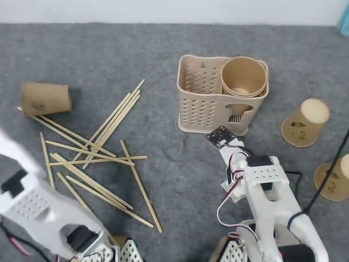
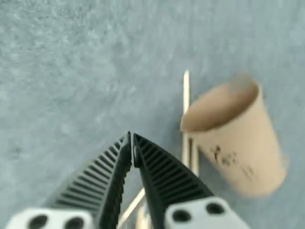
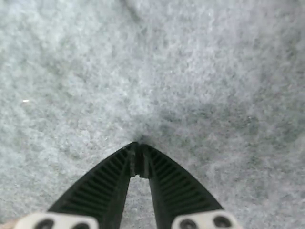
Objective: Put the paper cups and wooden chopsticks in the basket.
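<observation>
Left wrist view has the left gripper (image 2: 132, 138) with its ribbed black jaws pressed together and holding nothing, above the grey felt table cover (image 2: 71, 57). A brown paper cup (image 2: 233, 138) lies on its side ahead of the tips. It is off to one side rather than in line with them, and apart from them. Its wider mouth end appears turned toward the gripper tips, with the base end farther off. It rests across pale wooden chopsticks (image 2: 186, 95) whose ends poke out past its rim.

From the high view this cup (image 1: 46, 98) sits at the far left. Its long axis runs side to side across the table, roughly toward the beige perforated plastic basket (image 1: 199, 103), which stands well apart at the centre back. The other scattered sticks (image 1: 92, 155) fan out on diagonals, several slanting toward the basket. The left arm (image 1: 38, 207) is plainly the nearer one to this cup and the sticks.

The right gripper (image 3: 138, 147) is likewise closed and empty over bare felt. The right arm (image 1: 262, 180) stands just in front of the basket, nearer a tan paper cup (image 1: 304, 124) and a second cup (image 1: 334, 180) at the right. Nested cups (image 1: 244, 76) already sit in one compartment of the basket. I judge that the left jaws must open, swing sideways and close across the lying cup's short axis.
</observation>
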{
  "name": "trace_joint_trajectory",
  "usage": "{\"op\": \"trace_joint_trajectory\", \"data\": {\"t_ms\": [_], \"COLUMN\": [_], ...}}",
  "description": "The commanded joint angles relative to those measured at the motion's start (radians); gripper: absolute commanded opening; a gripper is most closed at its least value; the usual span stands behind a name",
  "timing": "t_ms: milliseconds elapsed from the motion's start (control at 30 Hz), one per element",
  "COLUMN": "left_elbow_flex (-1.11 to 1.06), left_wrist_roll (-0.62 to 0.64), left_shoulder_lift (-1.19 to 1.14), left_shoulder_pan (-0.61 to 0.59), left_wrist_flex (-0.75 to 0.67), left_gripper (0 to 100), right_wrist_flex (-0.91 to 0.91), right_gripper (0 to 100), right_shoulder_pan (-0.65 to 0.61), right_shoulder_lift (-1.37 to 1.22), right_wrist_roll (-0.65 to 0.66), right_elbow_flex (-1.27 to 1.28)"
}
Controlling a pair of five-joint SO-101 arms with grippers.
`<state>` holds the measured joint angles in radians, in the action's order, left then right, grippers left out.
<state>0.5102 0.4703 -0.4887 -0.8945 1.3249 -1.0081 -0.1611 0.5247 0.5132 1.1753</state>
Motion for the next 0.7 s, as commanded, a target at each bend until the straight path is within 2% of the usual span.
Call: {"op": "trace_joint_trajectory", "data": {"t_ms": [0, 300, 400, 467, 567, 667], "left_elbow_flex": [0.008, 0.01, 0.015, 0.064, 0.183, 0.34], "left_wrist_roll": [0.164, 0.249, 0.347, 0.414, 0.427, 0.427], "left_shoulder_lift": [-0.048, -0.204, -0.284, -0.344, -0.456, -0.563], "left_shoulder_pan": [0.052, 0.239, 0.27, 0.272, 0.267, 0.264], "left_wrist_flex": [-0.218, -0.684, -0.816, -0.836, -0.833, -0.747], "left_gripper": [1, 1, 1, 1, 1, 1], "right_wrist_flex": [-0.005, -0.005, -0.005, -0.005, -0.002, -0.002], "right_gripper": [2.0, 2.0, 2.0, 2.0, 2.0, 2.0], "right_shoulder_pan": [0.007, 0.012, 0.012, 0.012, 0.012, 0.012], "right_shoulder_lift": [0.05, 0.05, 0.05, 0.05, 0.05, 0.05], "right_wrist_roll": [-0.011, -0.011, -0.011, -0.011, -0.011, -0.011], "right_elbow_flex": [-0.008, -0.008, -0.008, -0.009, -0.009, -0.009]}}
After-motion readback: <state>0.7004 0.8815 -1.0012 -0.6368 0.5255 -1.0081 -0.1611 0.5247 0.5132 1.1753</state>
